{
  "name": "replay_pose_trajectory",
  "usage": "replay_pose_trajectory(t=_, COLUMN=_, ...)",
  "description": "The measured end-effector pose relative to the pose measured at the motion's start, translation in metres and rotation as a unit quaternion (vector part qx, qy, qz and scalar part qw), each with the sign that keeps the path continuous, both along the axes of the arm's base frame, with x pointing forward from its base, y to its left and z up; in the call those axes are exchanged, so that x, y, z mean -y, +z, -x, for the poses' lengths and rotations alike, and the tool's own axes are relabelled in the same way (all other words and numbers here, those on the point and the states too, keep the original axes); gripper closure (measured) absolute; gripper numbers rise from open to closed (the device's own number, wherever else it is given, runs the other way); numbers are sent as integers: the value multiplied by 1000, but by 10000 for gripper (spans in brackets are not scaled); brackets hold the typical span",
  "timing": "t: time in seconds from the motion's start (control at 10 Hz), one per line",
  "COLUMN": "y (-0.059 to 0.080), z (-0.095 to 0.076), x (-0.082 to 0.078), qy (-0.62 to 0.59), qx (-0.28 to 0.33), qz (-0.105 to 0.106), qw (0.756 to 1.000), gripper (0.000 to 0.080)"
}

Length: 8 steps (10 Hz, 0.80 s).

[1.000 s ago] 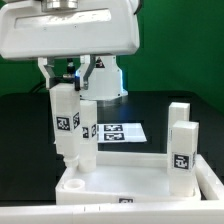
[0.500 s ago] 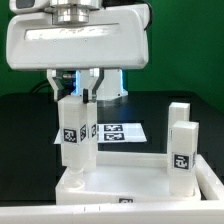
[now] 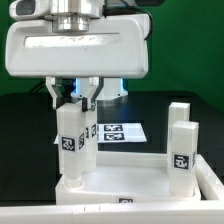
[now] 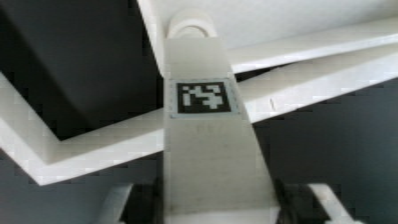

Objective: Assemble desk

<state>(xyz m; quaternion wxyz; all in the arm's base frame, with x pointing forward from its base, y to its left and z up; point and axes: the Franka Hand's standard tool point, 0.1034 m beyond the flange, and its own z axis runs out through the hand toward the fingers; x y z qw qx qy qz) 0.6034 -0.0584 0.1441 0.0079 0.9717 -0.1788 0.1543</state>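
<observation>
The desk's white rimmed tabletop [image 3: 130,178] lies upside down at the front. My gripper [image 3: 75,98] is shut on a white square leg [image 3: 69,150] and holds it upright, its foot down in the panel's corner at the exterior view's left. The leg carries a black-and-white tag. A second leg [image 3: 89,140] stands just behind it. Two more legs [image 3: 181,146] [image 3: 179,113] stand at the panel's right side. In the wrist view the held leg [image 4: 210,120] runs out from between my fingers [image 4: 139,200], over the panel's rim [image 4: 311,85]. My gripper [image 4: 217,208] is clamped on its sides.
The marker board [image 3: 122,131] lies flat on the black table behind the tabletop. The white robot base [image 3: 112,88] stands behind my hand. A green backdrop closes the far side.
My gripper has moved to the exterior view's right and lower with the leg, bringing it closer to the second leg and down into the panel's corner.
</observation>
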Motion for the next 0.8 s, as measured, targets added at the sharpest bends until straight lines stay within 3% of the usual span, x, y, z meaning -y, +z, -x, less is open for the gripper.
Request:
replay_pose_trajectory(t=0.5, y=-16, z=7, x=-5, qy=6, qx=28, qz=20, qw=999, gripper=515)
replay_pose_trajectory(t=0.8, y=-16, z=7, x=-6, qy=7, qx=27, qz=20, qw=999, gripper=513)
